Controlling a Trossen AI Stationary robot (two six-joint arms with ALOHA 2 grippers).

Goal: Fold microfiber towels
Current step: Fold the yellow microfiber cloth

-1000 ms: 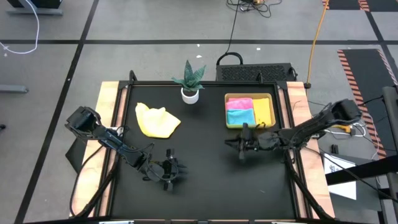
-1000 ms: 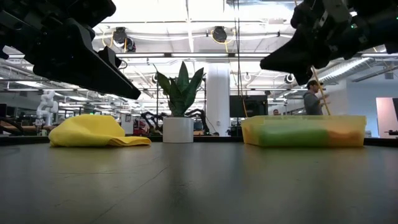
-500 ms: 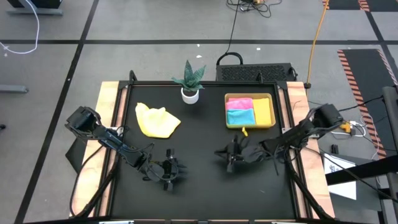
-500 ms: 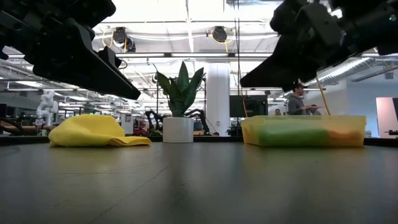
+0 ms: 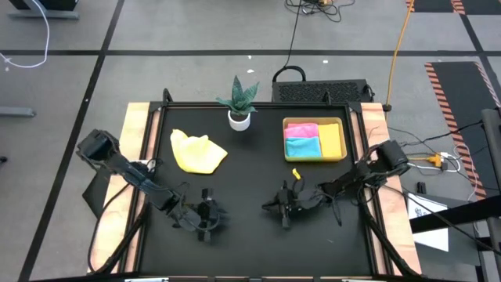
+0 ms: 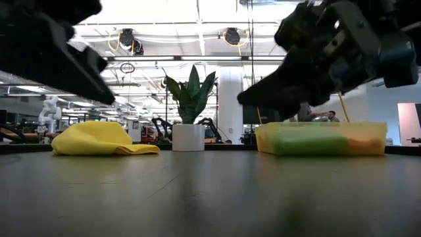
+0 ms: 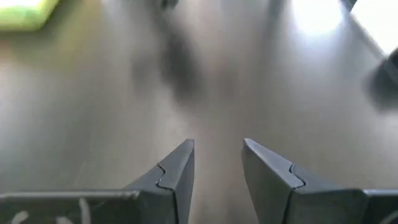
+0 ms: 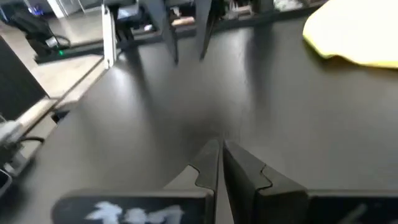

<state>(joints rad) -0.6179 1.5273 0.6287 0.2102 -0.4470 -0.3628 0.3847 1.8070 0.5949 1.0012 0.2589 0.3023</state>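
Four microfiber towels lie on or near the back of the black surface (image 5: 250, 227). We see the yellow towel (image 5: 197, 151) crumpled at the back left, beside a potted plant (image 5: 239, 103). The pink towel (image 5: 301, 129), light blue towel (image 5: 302, 146) and orange towel (image 5: 333, 140) lie folded inside the yellow-green tray (image 5: 315, 160) at the back right. A small yellow part of our right gripper shows just in front of the tray. Our left gripper (image 5: 205, 221) hangs over the front left of the surface, its fingers (image 7: 177, 174) narrowly parted and holding nothing. Our right gripper (image 5: 280, 211) hangs over the front centre, fingers (image 8: 208, 165) pressed together, empty, well apart from every towel.
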